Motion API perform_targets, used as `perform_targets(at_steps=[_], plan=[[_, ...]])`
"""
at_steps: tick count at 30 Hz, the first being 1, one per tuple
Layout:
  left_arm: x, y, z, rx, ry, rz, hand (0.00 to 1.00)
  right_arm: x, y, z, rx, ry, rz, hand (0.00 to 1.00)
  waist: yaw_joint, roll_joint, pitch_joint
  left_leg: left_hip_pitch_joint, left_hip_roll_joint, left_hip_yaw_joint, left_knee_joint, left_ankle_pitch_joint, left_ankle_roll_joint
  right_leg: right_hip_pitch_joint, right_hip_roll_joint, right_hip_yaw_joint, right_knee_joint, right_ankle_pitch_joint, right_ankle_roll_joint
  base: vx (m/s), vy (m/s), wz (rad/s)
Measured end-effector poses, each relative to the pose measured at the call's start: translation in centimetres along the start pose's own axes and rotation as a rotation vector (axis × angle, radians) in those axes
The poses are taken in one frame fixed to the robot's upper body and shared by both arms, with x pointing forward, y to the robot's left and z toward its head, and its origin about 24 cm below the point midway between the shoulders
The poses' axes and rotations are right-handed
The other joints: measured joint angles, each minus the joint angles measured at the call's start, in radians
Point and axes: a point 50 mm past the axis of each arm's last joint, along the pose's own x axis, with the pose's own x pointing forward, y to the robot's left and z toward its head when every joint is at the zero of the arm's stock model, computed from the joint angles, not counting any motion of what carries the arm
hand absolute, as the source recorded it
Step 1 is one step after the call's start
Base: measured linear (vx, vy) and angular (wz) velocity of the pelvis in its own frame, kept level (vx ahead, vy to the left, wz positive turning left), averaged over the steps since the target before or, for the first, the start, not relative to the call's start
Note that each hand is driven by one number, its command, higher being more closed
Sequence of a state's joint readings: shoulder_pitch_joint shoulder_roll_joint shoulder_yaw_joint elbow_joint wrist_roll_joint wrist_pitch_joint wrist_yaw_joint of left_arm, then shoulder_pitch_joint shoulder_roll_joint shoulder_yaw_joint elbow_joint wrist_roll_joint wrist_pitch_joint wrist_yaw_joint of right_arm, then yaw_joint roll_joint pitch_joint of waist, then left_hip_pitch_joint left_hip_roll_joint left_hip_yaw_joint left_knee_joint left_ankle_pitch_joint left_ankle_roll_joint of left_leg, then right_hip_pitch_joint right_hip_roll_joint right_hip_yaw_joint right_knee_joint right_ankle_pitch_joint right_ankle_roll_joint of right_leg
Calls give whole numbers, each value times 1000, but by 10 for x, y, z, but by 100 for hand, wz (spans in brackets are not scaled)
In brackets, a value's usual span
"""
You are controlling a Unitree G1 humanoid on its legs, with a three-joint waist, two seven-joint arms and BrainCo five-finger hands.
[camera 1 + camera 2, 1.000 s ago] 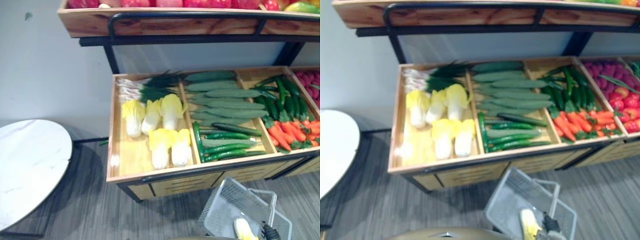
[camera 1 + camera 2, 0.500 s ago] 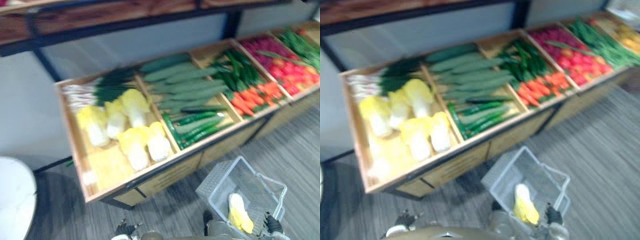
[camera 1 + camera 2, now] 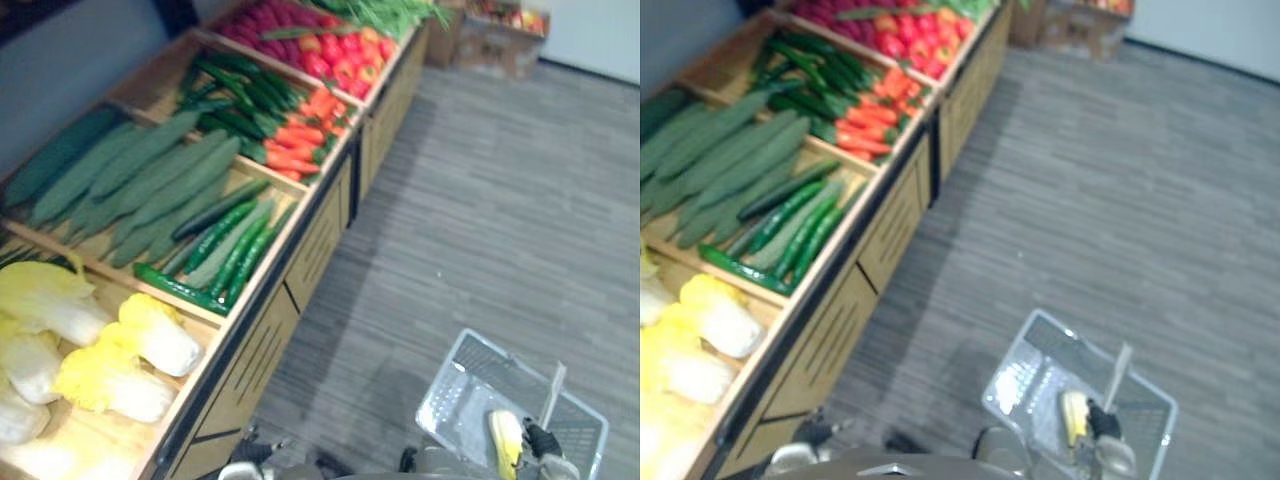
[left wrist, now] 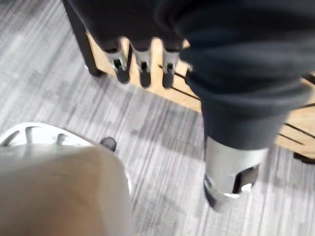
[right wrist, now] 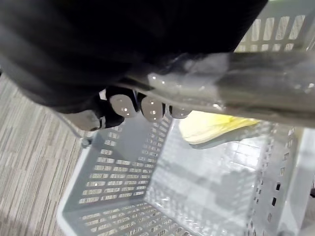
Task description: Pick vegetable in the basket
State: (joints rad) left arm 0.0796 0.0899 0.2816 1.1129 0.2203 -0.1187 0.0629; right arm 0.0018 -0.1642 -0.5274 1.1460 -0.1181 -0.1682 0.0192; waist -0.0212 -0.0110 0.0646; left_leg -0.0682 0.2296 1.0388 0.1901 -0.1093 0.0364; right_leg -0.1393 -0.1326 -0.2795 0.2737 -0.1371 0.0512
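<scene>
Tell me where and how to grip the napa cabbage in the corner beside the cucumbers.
Grip the napa cabbage by its white stalk end, likely firmer than the loose yellow leaves. It lies flat, stalk towards the aisle, so come down from that side with the open left hand; the right hand holds the basket handle.

The handle [image 5: 256, 81], round which the fingers of the right hand [image 5: 152, 107] curl, is blurred. It hides the top of the cabbage [image 5: 216, 129] lying just beyond the fingertips. The walls of the basket [image 5: 113, 167] below those fingers run off the picture's edges. From the head, that hand is small, but its fingers can be made out. Past the straight fingers of the left hand [image 4: 143, 63], its dark cover hides most of the stand front [image 4: 298, 135].
</scene>
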Motion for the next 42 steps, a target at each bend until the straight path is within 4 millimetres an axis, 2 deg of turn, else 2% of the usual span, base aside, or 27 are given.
perform_targets(at_steps=[3,5,6,7,8,9,10,11,12,14,15,16,17,19,21,26,31,32,34,35,36,37,38,39,40,42], plan=[[1,1,3,2,-6,11,0,0,5,0,-64,-10,23,100,-9,-8,1,15,74,50,147,-19,12,54,14,-53,-85,-3,3,34,-242,-55],[1,-2,6,-1,-18,8,0,-1,5,-1,-117,-9,39,100,-7,14,4,35,163,47,274,-48,-7,116,56,-50,-152,-2,2,9,-208,-50],[1,-5,7,1,-24,4,0,-1,5,0,-136,-14,44,100,-4,24,10,44,191,35,317,-49,-9,132,70,-37,-161,-1,0,-17,-153,-58],[1,-7,7,4,-26,-2,0,-1,7,1,-141,-15,50,100,-3,36,13,44,209,-14,357,-37,-23,144,80,-17,-163,0,-3,-40,-106,-66],[0,-8,7,-5,-28,-2,0,-1,8,1,-146,-17,54,100,-1,34,25,24,213,-151,416,-5,-48,160,83,26,-163,-1,-17,-33,-66,-88],[0,-10,8,-13,-35,-2,0,0,8,3,-165,-23,60,100,8,37,28,-16,144,-371,391,-31,-91,165,68,83,-160,-5,-24,-41,-8,-77],[0,-11,8,-14,-36,-2,0,0,8,4,-167,-25,60,100,9,38,28,-17,132,-400,382,-36,-96,164,67,90,-159,-5,-24,-29,57,-144],[-2,-11,2,-35,-23,8,0,1,10,7,-171,-32,67,100,33,44,30,-13,11,-668,283,-75,-123,143,59,184,-149,-4,-23,-26,118,-157],[-3,-12,-2,-47,-13,15,0,1,12,7,-173,-37,72,100,38,47,31,-4,-41,-786,218,-82,-129,136,62,224,-149,-3,-20,-7,110,-170],[-5,-12,-7,-48,-2,14,0,1,7,7,-173,-41,60,100,37,60,34,19,-78,-899,107,-65,-135,125,85,268,-149,4,-8,-21,176,-87],[-5,-12,-10,-48,10,14,0,1,3,6,-173,-40,52,100,38,62,35,47,-79,-922,65,-85,-153,122,98,289,-166,12,5,-25,206,-60],[-5,-11,-10,-47,10,16,0,1,4,6,-171,-40,54,100,36,63,33,57,-80,-928,33,-90,-151,121,98,292,-179,19,16,-33,167,-29],[-5,-10,-9,-44,7,18,0,0,7,4,-161,-39,59,100,27,51,34,54,-91,-911,-20,-91,-135,118,87,294,-205,40,27,-37,111,-10],[-5,-4,-10,-35,11,34,0,-1,14,3,-138,-43,67,100,32,22,39,50,-114,-886,-50,-71,-118,102,64,311,-233,68,44,-41,133,-18],[-5,-2,-11,-28,14,37,0,-2,13,1,-136,-45,63,100,31,13,34,53,-136,-881,-69,-63,-106,95,46,313,-239,72,51,12,112,-8],[-4,-4,-8,-18,5,32,0,-5,17,-2,-130,-53,69,100,53,20,17,84,-158,-853,-118,-58,-98,94,20,315,-260,79,64,97,68,-12],[-4,-5,-8,-15,2,27,0,-5,18,1,-110,-67,69,100,54,18,16,114,-156,-827,-134,-58,-99,94,23,312,-237,78,66,94,8,-13],[-4,-6,-8,-15,1,25,0,-5,19,1,-105,-67,69,100,54,20,18,127,-153,-821,-133,-58,-99,81,24,309,-182,68,77,85,13,-15],[-4,-8,-7,-11,-4,19,0,-4,17,5,-77,-82,52,100,55,19,22,155,-150,-800,-120,-59,-99,0,26,304,38,28,80,48,22,-8],[-4,-7,-5,-5,-13,18,0,-5,15,8,-53,-100,37,100,53,10,28,171,-154,-795,-97,-65,-102,-77,13,291,241,27,77,14,34,19],[-3,-3,-2,3,-25,25,0,-7,15,7,-30,-112,28,100,49,-9,39,198,-161,-788,-77,-94,-93,-139,-11,278,414,52,73,28,39,24],[-3,-3,2,3,-37,26,0,-8,14,6,-18,-119,22,100,46,-1,45,215,-156,-786,-74,-124,-73,-168,-14,272,492,71,71,73,32,14],[-2,2,3,-7,-41,41,0,-9,15,7,-7,-130,16,100,53,-25,48,241,-160,-779,-65,-157,-68,-220,-35,262,618,58,58,60,7,-8],[-2,3,2,-11,-35,49,0,-9,18,11,-3,-156,20,100,53,-32,45,246,-155,-774,-42,-186,-77,-255,-44,234,647,39,27,58,-7,-15],[-2,3,2,-11,-36,48,0,-9,18,14,-3,-168,22,100,52,-30,45,247,-148,-772,-33,-202,-79,-270,-46,216,634,36,23,77,-35,-16],[-2,2,4,-28,-39,50,0,-9,18,16,-3,-183,22,100,50,-26,43,254,-126,-769,-31,-221,-87,-299,-45,145,500,29,11,212,-102,-7]])
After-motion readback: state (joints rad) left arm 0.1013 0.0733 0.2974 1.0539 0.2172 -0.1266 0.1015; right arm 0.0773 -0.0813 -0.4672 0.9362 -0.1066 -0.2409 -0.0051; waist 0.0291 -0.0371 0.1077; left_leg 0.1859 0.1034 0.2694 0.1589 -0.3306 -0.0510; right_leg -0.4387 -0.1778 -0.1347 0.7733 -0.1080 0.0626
